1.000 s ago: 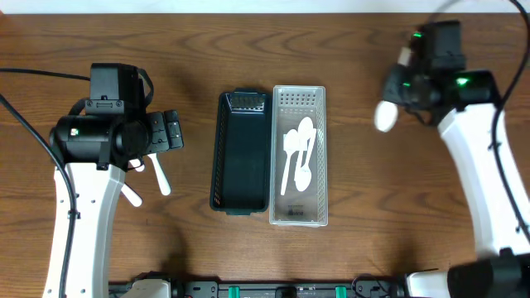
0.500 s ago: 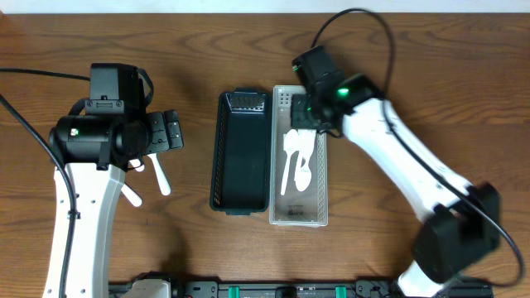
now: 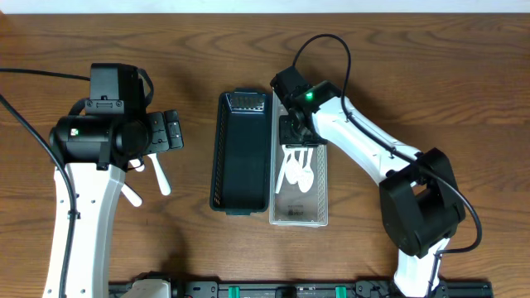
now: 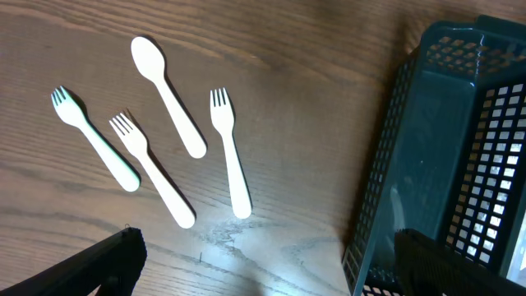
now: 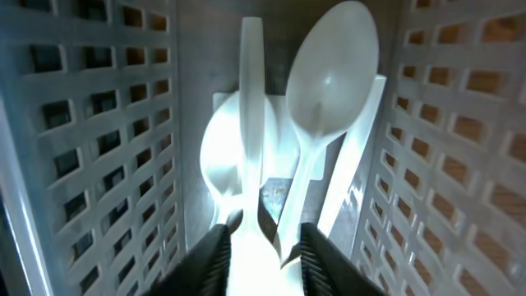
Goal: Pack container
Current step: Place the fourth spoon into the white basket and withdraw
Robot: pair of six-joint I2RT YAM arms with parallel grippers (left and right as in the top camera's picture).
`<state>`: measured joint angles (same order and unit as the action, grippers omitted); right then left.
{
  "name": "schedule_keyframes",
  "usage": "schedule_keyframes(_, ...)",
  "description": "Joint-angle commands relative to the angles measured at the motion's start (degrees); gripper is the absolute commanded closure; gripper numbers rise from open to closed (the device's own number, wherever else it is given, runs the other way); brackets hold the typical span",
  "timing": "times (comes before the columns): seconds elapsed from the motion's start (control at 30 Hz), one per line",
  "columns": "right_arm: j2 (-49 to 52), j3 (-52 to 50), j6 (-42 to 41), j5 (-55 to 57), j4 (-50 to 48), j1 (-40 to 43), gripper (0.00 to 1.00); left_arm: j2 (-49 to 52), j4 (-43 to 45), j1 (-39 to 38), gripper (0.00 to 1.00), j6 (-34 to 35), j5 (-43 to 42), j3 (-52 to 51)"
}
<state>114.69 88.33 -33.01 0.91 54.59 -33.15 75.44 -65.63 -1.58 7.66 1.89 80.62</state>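
A clear white container (image 3: 321, 194) holds several white spoons (image 3: 298, 170), next to an empty black basket (image 3: 222, 157). My right gripper (image 3: 296, 132) is down inside the white container and letting go of a white spoon (image 5: 251, 99), whose handle points ahead between the perforated walls (image 5: 90, 123). Another spoon (image 5: 329, 82) lies beside it. My left gripper (image 3: 170, 132) is open and empty above the table. Below it lie one spoon (image 4: 167, 94) and three forks (image 4: 230, 152), (image 4: 152, 168), (image 4: 92, 138).
The black basket's mesh wall (image 4: 444, 148) is at the right of the left wrist view, close to the loose cutlery. In the overhead view the cutlery (image 3: 160, 178) is partly hidden under the left arm. Cables run along the left and right arms.
My right arm swung from the far right, carrying a spoon, to the white container and lowered into it. The left arm has not moved.
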Motion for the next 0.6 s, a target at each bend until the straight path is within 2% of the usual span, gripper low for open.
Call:
schedule_keyframes(0.0,-1.55,2.14,4.07,0.11,0.31,0.28,0.61,0.13,-0.55,0.28,0.02,-0.13,0.33,0.72)
schedule_keyframes(0.13,-3.65,8.59,8.48,0.2,3.48,2.84,0.54,-0.11,-2.54,0.28,0.02,-4.72,0.35,0.81)
schedule_keyframes(0.2,-4.96,13.05,10.62,0.92,5.77,4.96,0.45,-0.44,-3.63,0.28,0.02,-4.83,0.79,1.46)
schedule_keyframes(0.23,-5.62,15.63,11.5,1.62,7.19,6.38,0.37,-0.46,-4.15,0.31,0.02,-4.81,0.79,2.12)
schedule_keyframes(0.4,-8.39,25.92,15.78,2.75,13.73,15.72,0.1,-0.39,-4.98,2.14,0.02,0.33,0.74,6.21)
schedule_keyframes(0.57,-8.68,29.18,17.38,2.69,20.31,27.19,0.01,2.32,-3.78,6.16,0.02,3.23,0.7,5.68)
